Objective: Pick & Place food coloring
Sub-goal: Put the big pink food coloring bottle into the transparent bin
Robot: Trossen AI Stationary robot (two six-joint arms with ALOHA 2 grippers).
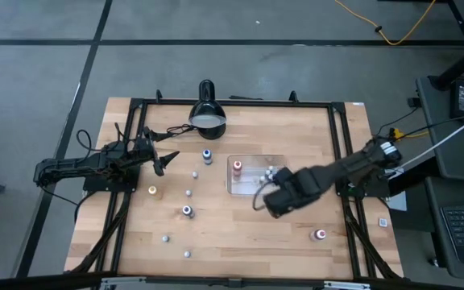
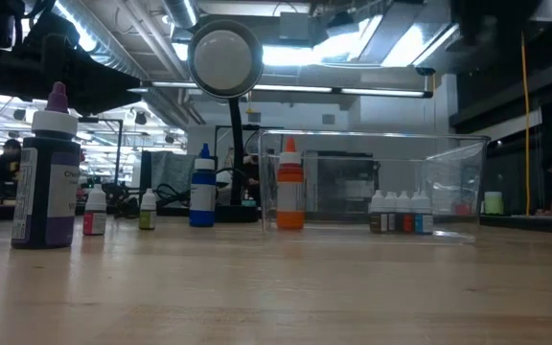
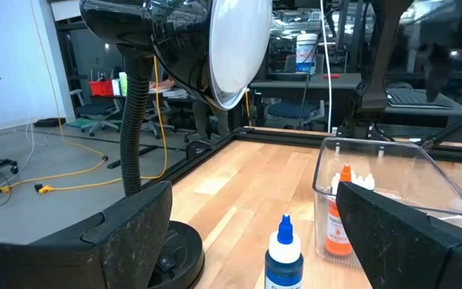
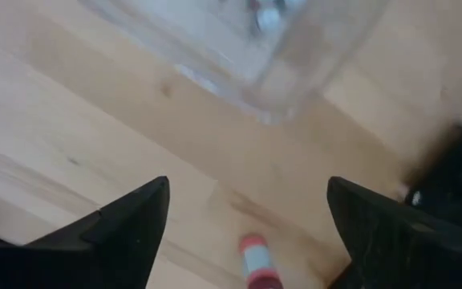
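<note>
Between my right gripper's [image 4: 243,213] parted, empty fingers: red-capped food coloring bottle [image 4: 255,261], upright on the counter [image 1: 240,229], low in the wrist view at six o'clock. Clear tray [image 4: 295,56] beyond, holding several bottles. Left gripper [image 1: 164,159], fingers spread, waits well apart by the lamp [image 1: 207,115].

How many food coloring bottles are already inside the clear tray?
6 visible: one orange-topped bottle at the clear tray's left end, and a row of five small bottles toward its right. The right gripper overhead may hide others.
</note>
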